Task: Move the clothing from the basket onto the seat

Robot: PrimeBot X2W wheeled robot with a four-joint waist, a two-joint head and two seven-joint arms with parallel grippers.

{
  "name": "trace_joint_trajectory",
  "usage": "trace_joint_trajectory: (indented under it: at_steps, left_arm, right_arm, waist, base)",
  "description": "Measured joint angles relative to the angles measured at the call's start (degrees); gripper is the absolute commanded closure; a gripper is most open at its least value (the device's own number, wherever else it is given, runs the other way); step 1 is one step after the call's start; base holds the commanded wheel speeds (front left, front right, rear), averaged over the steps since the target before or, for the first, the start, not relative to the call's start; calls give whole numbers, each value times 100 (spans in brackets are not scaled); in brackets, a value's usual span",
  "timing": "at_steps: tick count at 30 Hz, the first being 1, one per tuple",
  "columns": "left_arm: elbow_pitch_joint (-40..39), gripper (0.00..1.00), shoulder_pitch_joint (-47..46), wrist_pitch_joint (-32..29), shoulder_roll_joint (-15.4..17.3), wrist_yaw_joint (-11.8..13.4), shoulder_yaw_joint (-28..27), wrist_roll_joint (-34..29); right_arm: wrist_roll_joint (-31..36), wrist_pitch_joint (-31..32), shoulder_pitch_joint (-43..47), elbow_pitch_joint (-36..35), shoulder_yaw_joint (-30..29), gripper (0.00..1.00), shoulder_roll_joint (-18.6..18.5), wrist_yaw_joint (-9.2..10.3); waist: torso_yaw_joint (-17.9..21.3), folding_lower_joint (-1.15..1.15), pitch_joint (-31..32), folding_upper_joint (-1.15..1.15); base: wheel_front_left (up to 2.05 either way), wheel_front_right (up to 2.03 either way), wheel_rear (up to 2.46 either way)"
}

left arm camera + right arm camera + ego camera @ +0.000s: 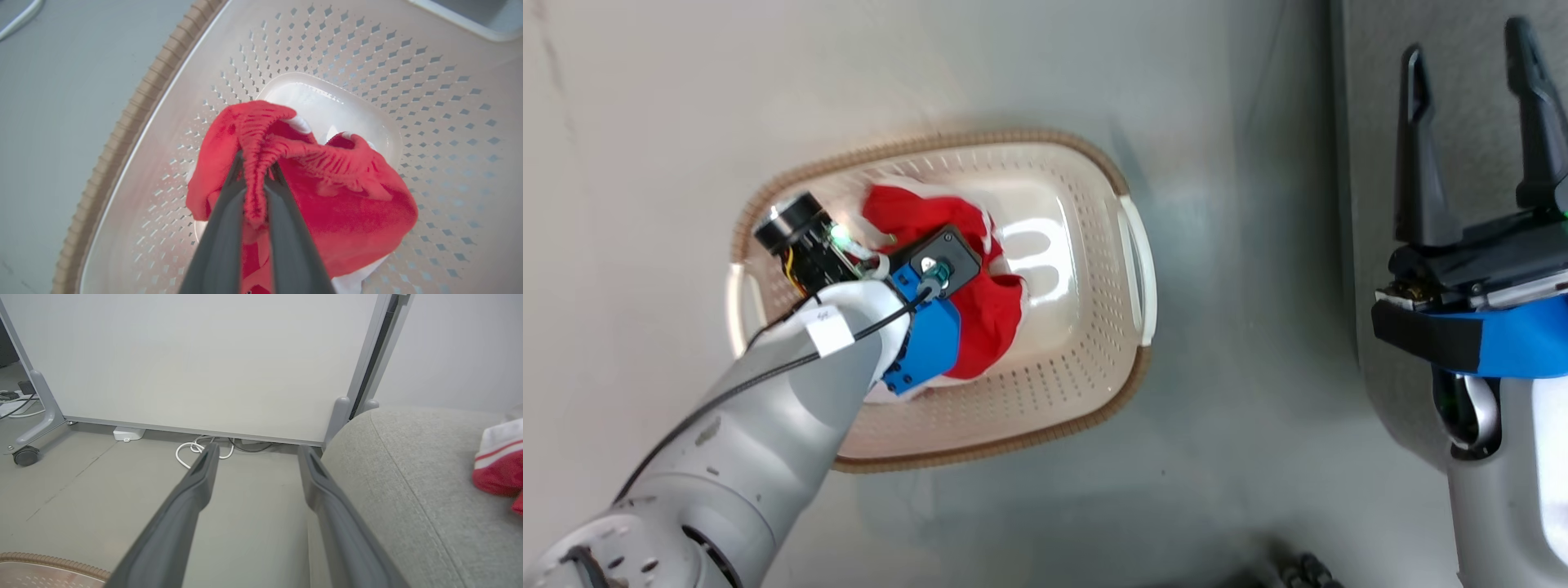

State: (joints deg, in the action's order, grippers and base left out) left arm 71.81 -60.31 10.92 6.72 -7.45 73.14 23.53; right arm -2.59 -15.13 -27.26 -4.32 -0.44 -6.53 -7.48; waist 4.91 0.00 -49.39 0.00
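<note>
The cream basket (1086,359) with its brown rim stands on the floor in the head view. Red clothing (984,314) lies bunched inside it. My left arm reaches down into the basket. In the left wrist view my left gripper (256,161) is shut on a ridged fold of the red clothing (347,204), above the perforated basket wall (429,81). My right gripper (1466,41) is open and holds nothing, beside the grey seat (1372,204). The right wrist view shows my right gripper (257,449) over the floor, the seat (408,477) to its right, and a red-and-white garment (496,469) lying on the seat.
A white panel (204,355) on castors (25,455) stands ahead of the right gripper, with white cables (196,449) on the floor under it. A stretch of the basket rim (49,561) shows at the lower left. Grey floor (1241,245) separates basket and seat.
</note>
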Motion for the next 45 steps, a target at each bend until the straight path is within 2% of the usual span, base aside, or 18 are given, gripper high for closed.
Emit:
trace_joint_trajectory:
  at_steps: [12,22,36,45]
  left_arm:
    - [-261,100,681,400,-108,55,-412,530]
    - [-1451,100,1400,408,248,400,-1295,657]
    - [-3695,100,2052,408,578,893,-2971,62]
    - [-4968,100,2136,408,463,849,-3640,-405]
  right_arm:
    - [-56,0,523,446,-63,0,-33,0]
    - [-145,-1,930,728,-130,0,63,0]
    - [-237,-1,1405,889,-194,0,148,0]
    - [-268,-1,1601,934,-157,0,219,0]
  waist:
    - [-253,-1,1402,0]
    - [-401,-1,2575,0]
    - [-512,-1,3703,1]
    - [-479,-1,4104,1]
  base:
    - [0,0,0]
    - [0,0,0]
    - [0,0,0]
    - [0,0,0]
